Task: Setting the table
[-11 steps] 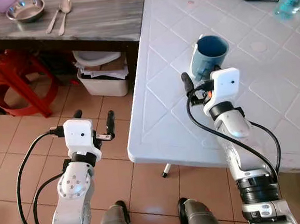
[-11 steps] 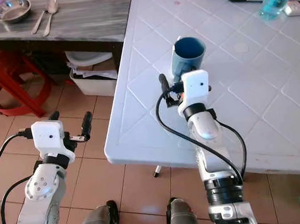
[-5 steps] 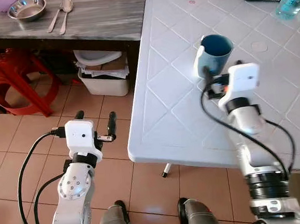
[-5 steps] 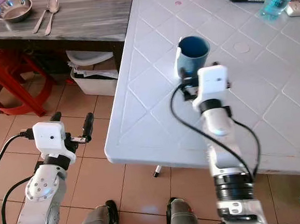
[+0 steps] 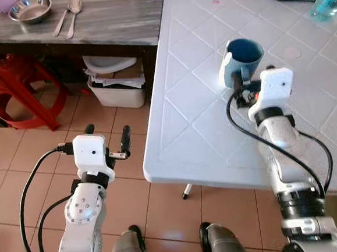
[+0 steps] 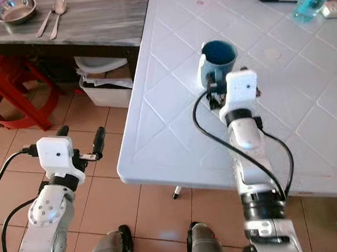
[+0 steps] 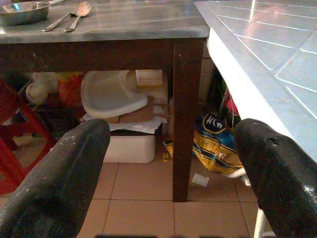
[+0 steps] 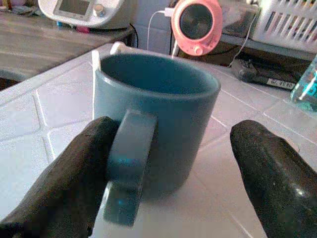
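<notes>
Jaws of the right gripper point(image 8: 163, 163) stand spread wide, one finger point(image 8: 74, 178) beside the handle of the blue mug point(image 5: 242, 62) and the other well clear of its far wall; nothing is clasped. Compared with a second ago, the right arm has swung from roughly below the mug to its lower right in the head view, so the gripper now sits beside the mug's handle. The mug itself has stayed upright on the white tabletop point(image 5: 197, 118), right of centre in the upper half of the frame. This suggests the approach is nearly complete and closure on the mug is the likely next step. The forearm rises from the lower right, wrist bent forward and level with the tabletop. The left gripper point(image 5: 105, 139) hangs idle over the tiled floor at lower left, jaws parted and empty. A metal bowl point(image 5: 29, 9) and spoons point(image 5: 69, 14) lie on the grey wooden tabletop point(image 5: 113, 19) at upper left.
</notes>
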### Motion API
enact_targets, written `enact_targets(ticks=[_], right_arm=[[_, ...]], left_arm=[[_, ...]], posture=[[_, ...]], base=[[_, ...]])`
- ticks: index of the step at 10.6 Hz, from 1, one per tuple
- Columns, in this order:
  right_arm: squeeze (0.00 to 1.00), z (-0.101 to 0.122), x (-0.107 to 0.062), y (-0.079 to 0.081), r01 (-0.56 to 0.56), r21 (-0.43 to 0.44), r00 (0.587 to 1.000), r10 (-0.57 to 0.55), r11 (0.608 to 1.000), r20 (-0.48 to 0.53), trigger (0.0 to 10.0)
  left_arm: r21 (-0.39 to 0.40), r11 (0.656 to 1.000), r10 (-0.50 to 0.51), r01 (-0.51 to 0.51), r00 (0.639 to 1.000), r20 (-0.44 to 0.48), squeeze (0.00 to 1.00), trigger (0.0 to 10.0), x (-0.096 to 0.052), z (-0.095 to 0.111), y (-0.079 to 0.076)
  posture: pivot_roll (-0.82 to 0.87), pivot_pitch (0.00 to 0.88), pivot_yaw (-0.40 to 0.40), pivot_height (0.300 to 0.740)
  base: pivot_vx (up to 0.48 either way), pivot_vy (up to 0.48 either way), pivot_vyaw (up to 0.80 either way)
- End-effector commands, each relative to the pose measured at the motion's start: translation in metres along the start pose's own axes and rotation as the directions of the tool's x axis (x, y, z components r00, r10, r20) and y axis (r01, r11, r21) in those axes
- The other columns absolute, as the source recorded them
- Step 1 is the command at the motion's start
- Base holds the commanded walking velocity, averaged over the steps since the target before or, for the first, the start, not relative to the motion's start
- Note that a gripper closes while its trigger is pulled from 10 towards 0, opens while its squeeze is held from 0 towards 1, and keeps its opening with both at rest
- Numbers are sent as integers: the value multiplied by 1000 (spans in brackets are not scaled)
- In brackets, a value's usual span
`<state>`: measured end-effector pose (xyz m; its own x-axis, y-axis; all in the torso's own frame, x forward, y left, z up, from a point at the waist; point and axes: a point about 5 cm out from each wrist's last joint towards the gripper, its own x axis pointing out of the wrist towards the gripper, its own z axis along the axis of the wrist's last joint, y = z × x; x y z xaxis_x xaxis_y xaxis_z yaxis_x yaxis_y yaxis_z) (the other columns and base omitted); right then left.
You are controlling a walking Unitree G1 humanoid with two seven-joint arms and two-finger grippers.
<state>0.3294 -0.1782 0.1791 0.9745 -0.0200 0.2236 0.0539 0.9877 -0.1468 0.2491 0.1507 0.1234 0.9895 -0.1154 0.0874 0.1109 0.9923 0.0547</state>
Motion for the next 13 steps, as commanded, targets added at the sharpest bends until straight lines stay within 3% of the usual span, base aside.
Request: enact_targets(ticks=[1,4,5,7,9,11,13], right_arm=[[0,-1,0,-2,9,-3,1000,-9,1000,-2,0],[0,-4,-2,-2,8,1,1000,-8,1000,-9,0],[0,-5,-2,-2,9,2,1000,-9,1000,-12,0],[0,-7,-3,-4,11,4,1000,-11,1000,-22,0],[0,-8,-3,-4,3,8,1000,-3,1000,-30,0],[0,-11,-4,-2,8,15,999,-7,1000,-46,0],[0,-13,-6,-1,11,21,999,-10,1000,-51,0]], left_arm=[[7,1000,0,0,1000,-7,0,10000,-2,0,3],[3,1000,-6,6,1000,-8,0,10000,-2,0,2],[-41,997,-59,59,998,0,0,10000,-2,1,-4],[-148,963,-222,224,975,29,0,10000,-8,5,-23],[-178,938,-299,299,954,30,0,10000,-13,5,-31],[-214,882,-421,419,906,37,0,10000,-18,6,-35],[-229,863,-452,450,891,46,0,10000,-19,8,-38]], posture=[[-16,248,21,740],[-19,249,24,740],[-21,249,25,740],[-20,248,23,740],[-19,247,20,740],[-17,242,18,740],[-20,242,20,740]], base=[[0,0,0],[0,0,0],[0,0,0],[0,0,0],[0,0,0],[0,0,0],[0,0,0]])
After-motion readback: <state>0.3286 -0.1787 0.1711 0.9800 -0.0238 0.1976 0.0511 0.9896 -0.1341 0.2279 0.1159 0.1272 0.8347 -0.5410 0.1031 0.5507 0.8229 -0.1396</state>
